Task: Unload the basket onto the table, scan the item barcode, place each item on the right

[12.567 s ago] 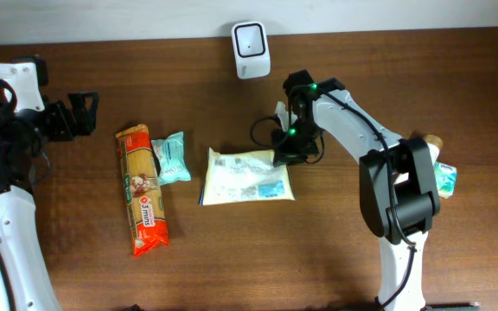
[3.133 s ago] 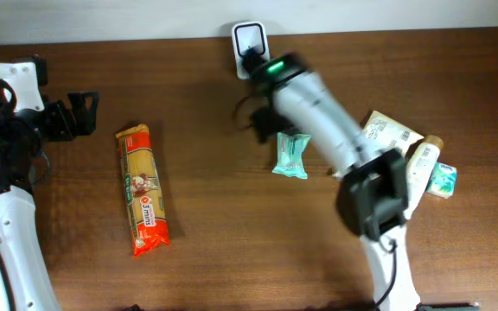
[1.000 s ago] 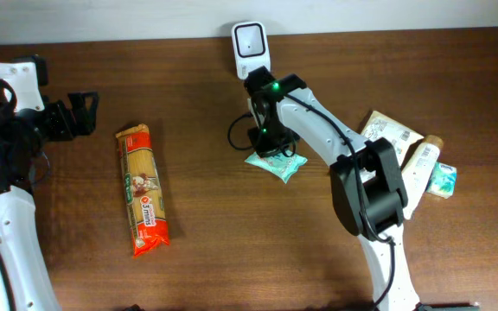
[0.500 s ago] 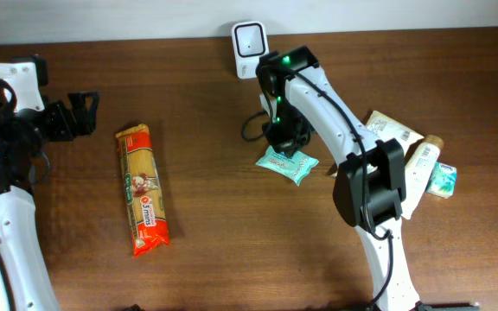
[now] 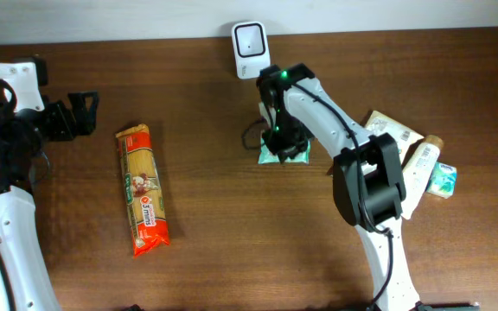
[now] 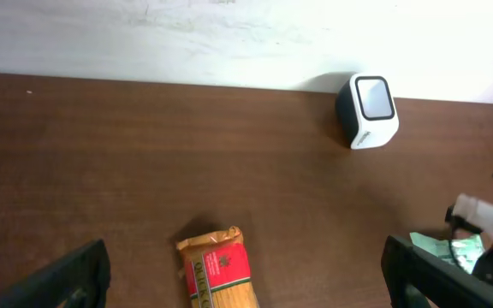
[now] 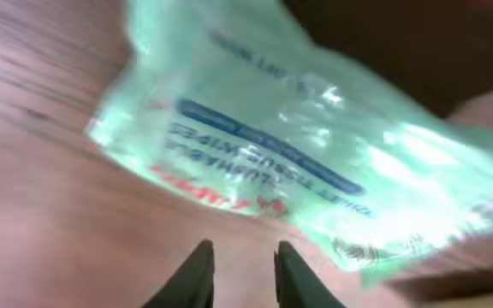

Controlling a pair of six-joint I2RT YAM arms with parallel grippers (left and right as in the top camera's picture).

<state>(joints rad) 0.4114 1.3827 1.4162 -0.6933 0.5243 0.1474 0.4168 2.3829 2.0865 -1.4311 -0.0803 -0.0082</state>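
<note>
RELEASED BY THE SCANNER: The right arm's fingers (image 7: 188, 278), clamped on the green tissue-wipes packet (image 7: 298, 145) a moment ago, now stand slightly parted with nothing between them. The packet lies on the counter (image 5: 232, 250) just below the scanner (image 5: 251, 39), nearer to it than half a second back. The let-go suggests a finished pass or a re-grip. The left arm's fingers (image 6: 80, 278) stay spread wide and idle, and the pasta pack (image 5: 143, 190) apparently awaits its turn.
</note>
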